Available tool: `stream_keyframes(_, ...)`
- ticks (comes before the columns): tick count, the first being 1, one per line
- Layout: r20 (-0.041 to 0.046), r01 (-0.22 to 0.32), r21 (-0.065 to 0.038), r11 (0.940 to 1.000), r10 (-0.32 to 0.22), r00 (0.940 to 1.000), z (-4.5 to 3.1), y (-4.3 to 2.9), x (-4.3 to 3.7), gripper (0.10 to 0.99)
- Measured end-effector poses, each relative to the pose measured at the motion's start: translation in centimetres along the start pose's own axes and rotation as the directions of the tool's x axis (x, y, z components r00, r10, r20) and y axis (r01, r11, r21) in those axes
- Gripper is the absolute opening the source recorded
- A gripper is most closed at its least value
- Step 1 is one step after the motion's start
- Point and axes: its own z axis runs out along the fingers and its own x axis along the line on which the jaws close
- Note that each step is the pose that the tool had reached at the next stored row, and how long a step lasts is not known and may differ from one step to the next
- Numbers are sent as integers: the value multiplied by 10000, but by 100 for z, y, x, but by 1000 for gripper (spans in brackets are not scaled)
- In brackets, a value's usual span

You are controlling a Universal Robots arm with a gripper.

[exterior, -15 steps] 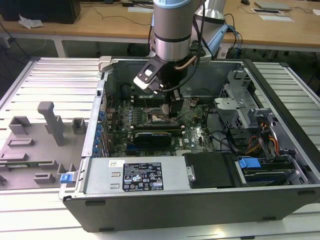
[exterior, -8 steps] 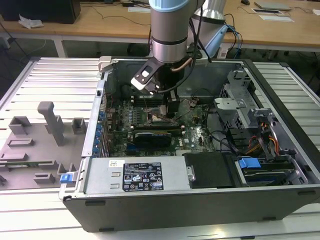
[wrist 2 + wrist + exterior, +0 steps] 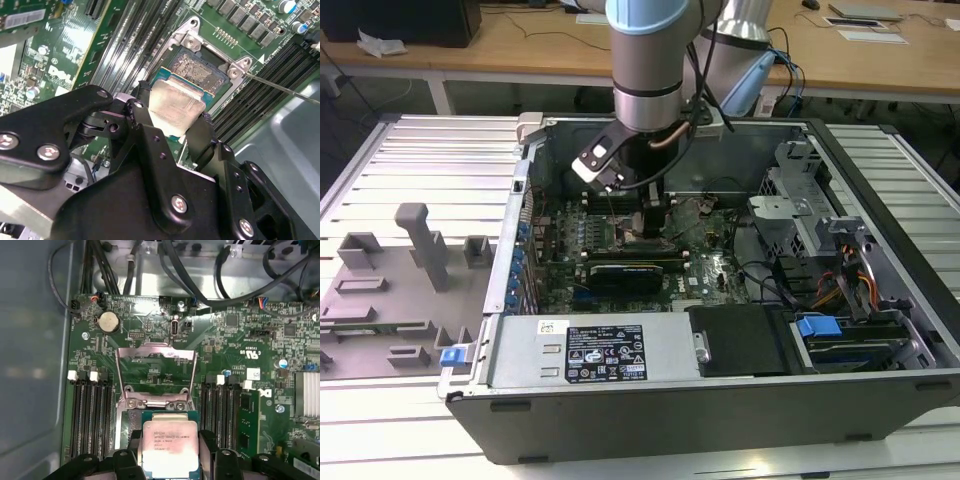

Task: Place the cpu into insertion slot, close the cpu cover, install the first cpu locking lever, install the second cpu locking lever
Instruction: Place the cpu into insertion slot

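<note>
The fingers [image 3: 201,142] gripped the cpu [image 3: 169,447] just over the insertion slot [image 3: 197,70], its cpu cover [image 3: 155,354] raised; in the exterior view, a black card [image 3: 625,272] lay at the slot's six o'clock.

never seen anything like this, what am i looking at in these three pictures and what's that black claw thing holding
This is a robot arm reaching down into an open computer case that lies on a slatted metal table. The exterior view comes from a camera off the arm and takes in the whole scene. Both wrist views come from cameras riding on the arm, looking past its black gripper at the green motherboard. The fingers are shut on the cpu, a flat silver square chip. It is held right at the insertion slot, the square socket with the tan centre, and does not look seated yet. The cpu cover, a metal frame, is swung open. Grey fixtures stand on the table beside the case.
</note>
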Motion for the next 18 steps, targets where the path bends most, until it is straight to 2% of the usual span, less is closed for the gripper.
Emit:
stream_keyframes(13, 35, -401, -9, 9992, 401, 9992, 115, -70, 87, 541)
stream_keyframes(18, 40, -513, -10, 9987, 513, 9987, 196, -78, 96, 541)
